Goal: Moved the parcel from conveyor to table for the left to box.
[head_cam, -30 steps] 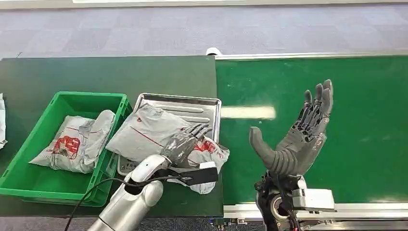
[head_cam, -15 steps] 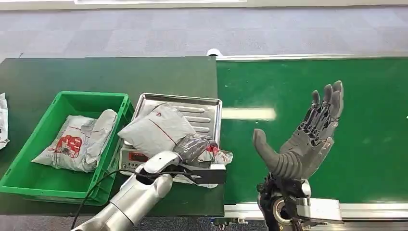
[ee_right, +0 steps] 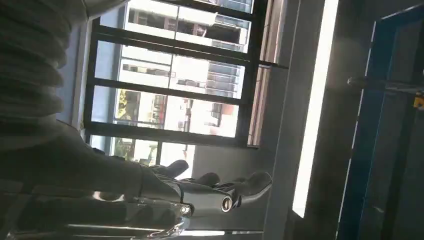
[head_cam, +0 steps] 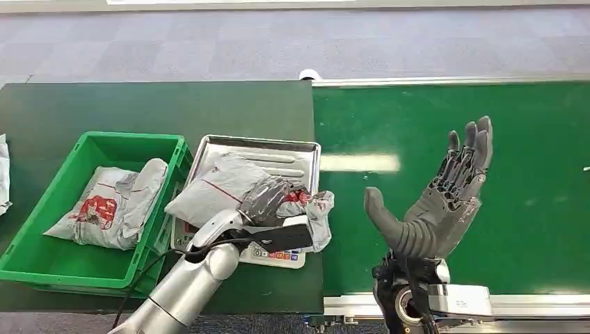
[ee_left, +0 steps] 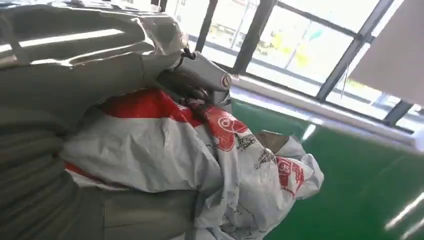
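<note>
Nearest, the right hand (head_cam: 435,202) stands upright over the green conveyor (head_cam: 529,209), palm turned toward the left, fingers spread wide and holding nothing. Just beyond and to its left, the left hand (head_cam: 268,202) grips the parcel (head_cam: 222,188), a grey plastic mailer bag with red print, which rests on the metal tray (head_cam: 292,149) of a scale on the dark table (head_cam: 139,104), beside the conveyor's edge. In the left wrist view the bag (ee_left: 165,145) bunches and folds under the fingers (ee_left: 195,75), so it looks soft, light and limp, with a slick film that could slide; taking hold across the bunched middle, as now, seems safer than pinching a loose corner. Red logos and small dark printing show on the film, but none of it is sharp enough to read. Farther left on the table, a green bin (head_cam: 42,209) holds two more bags (head_cam: 111,205) of the same kind, one with a red panel, also unreadable.
</note>
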